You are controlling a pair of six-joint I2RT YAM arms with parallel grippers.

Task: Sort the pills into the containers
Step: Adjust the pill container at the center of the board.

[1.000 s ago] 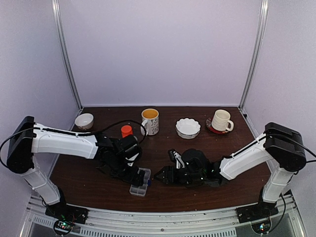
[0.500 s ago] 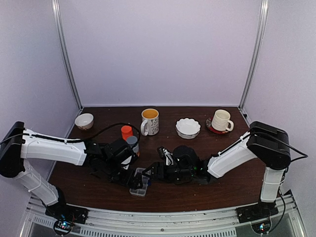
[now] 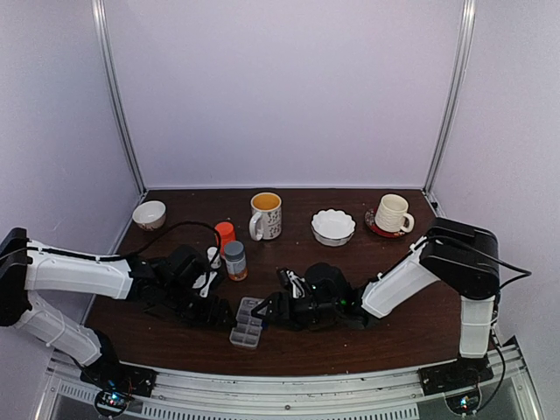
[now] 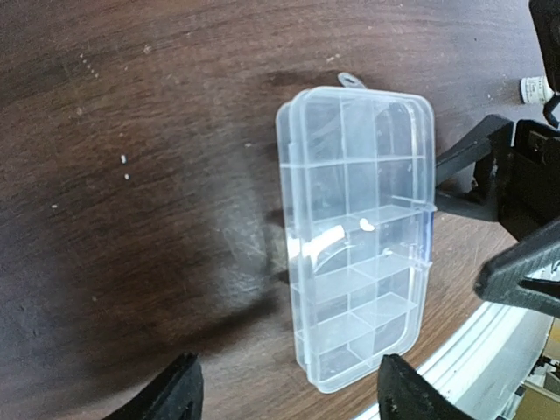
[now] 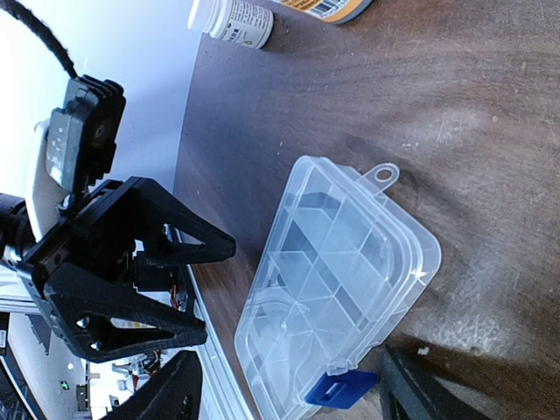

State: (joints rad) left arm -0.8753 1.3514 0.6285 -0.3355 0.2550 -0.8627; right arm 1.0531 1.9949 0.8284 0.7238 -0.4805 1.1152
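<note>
The organizer box (image 4: 357,236) is lying flat on the dark table (image 4: 131,280), near the front edge and between the 2 arms. Its clear lid is looking shut, and its blue clasp (image 5: 341,389) is sitting on the long side nearest the right arm. The compartments are showing almost nothing inside; 1 pale fleck (image 4: 366,225) near the middle may be a pill or only glare. A few tiny white specks are lying on the wood well apart from the box.

The left gripper (image 4: 284,385) is hovering just beside the box, jaws apart and holding nothing. The right gripper (image 5: 284,385) is reaching in from the other side, jaws also apart and empty. In its wrist view the clasp edge is lying between its fingers, but whether either one is touching plastic I cannot tell.

Further back, a grey-capped bottle (image 3: 234,260), an orange-capped bottle (image 3: 225,232) and a small white bottle (image 5: 232,17) are standing upright.

The step in hand is probably getting the lid open. The box is looking light and slippery, so the left gripper should be pinning the edge away from the clasp before anything is being pried. The right should be catching only the clasp with 1 fingertip and lifting gently, not squeezing the whole box. The 2 grippers are working very near each other, so slow, small moves are suiting this best.
</note>
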